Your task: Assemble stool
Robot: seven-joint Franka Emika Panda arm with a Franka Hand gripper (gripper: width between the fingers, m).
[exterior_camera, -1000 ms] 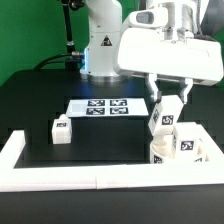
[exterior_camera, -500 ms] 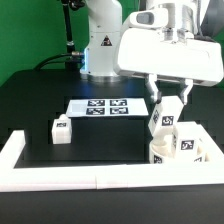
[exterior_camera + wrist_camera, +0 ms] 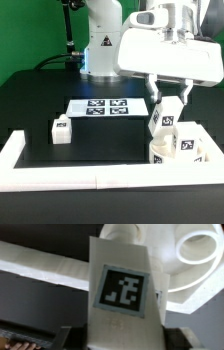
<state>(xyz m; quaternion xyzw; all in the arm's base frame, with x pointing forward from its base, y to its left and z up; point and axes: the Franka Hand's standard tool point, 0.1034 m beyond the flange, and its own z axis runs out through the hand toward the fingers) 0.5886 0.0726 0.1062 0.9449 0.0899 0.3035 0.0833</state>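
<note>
My gripper is shut on a white blocky leg and holds it tilted over the round white seat at the exterior view's right. The leg's lower end is at the seat; whether it sits in a socket is hidden. A second tagged leg stands on the seat beside it. A third leg lies loose on the table at the left. In the wrist view the held leg fills the middle, gripped between the dark fingers. Beyond it is the seat with a round socket hole.
The marker board lies flat mid-table behind the parts. A long white border rail runs along the front edge and turns up the left side. The robot base stands at the back.
</note>
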